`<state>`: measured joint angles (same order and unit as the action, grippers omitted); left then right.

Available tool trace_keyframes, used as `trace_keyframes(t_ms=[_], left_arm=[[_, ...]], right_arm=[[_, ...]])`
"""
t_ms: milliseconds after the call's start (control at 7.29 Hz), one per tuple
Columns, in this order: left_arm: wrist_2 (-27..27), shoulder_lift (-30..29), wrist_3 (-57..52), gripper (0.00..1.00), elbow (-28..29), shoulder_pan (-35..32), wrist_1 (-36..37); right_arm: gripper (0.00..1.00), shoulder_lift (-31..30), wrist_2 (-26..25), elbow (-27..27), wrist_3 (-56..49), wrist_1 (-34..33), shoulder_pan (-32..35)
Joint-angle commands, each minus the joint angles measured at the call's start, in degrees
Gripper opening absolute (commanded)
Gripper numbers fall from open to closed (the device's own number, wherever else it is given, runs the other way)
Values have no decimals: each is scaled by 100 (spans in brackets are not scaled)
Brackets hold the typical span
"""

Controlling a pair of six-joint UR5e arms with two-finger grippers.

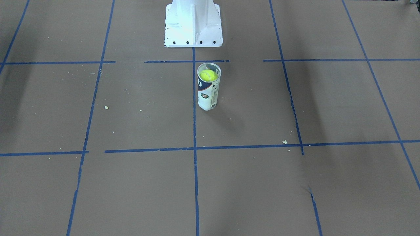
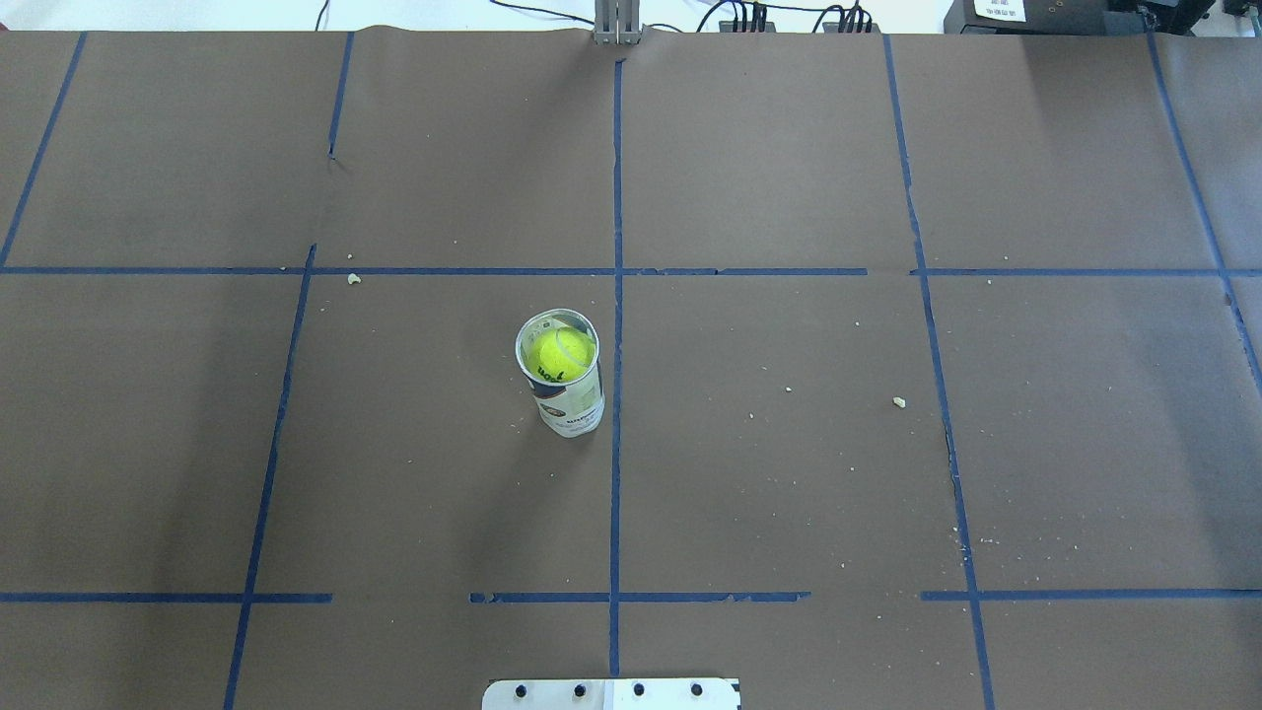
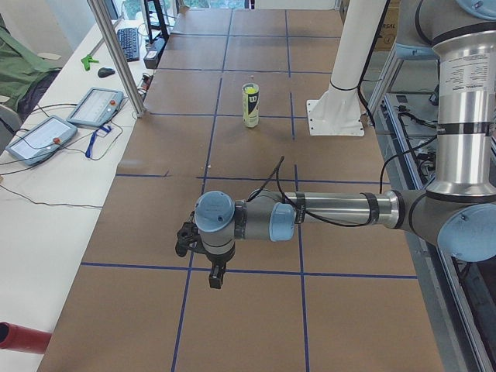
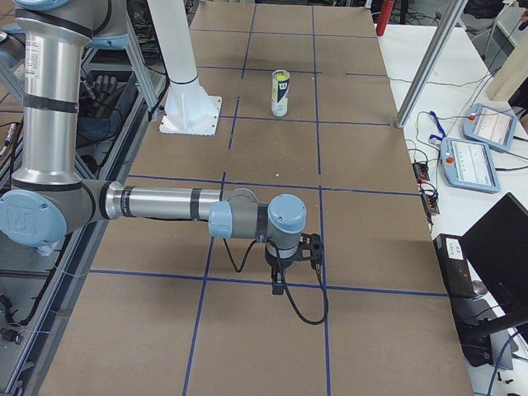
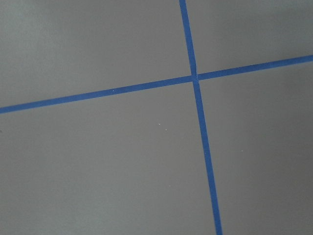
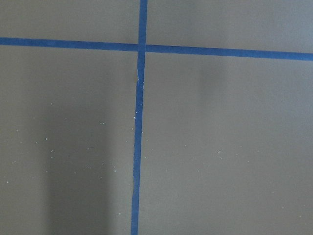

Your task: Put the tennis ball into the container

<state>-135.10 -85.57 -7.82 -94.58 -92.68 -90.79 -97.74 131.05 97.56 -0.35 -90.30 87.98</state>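
The tennis ball point(image 1: 208, 75) point(image 2: 559, 355) sits inside the container point(image 1: 207, 96) point(image 2: 572, 406), just below its open rim. The clear tube with its white and dark-blue label stands upright near the table's middle, close in front of the robot's base. Neither gripper is near it. In the exterior left view my left gripper point(image 3: 215, 275) hangs low over the table's near end, far from the container point(image 3: 250, 106). In the exterior right view my right gripper point(image 4: 279, 285) hangs likewise, far from the container point(image 4: 280, 93). Both are open. Both wrist views show only brown paper and blue tape.
The white pedestal base point(image 1: 193, 28) point(image 2: 611, 693) stands just behind the tube. Blue tape lines point(image 1: 195, 148) divide the brown table cover into squares, with small crumbs scattered about. Control tablets point(image 3: 97, 106) point(image 4: 472, 161) and cables lie on the side bench beyond the table edge.
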Motion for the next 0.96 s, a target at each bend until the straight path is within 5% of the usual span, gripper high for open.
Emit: trace_keyframes(t_ms=[0, 823], left_arm=[[-51, -38, 61, 100, -113, 4, 0], [28, 14, 53, 100, -166, 4, 53]], right_arm=[[100, -8, 0, 0, 0, 3, 0], [100, -8, 0, 0, 0, 3, 0]])
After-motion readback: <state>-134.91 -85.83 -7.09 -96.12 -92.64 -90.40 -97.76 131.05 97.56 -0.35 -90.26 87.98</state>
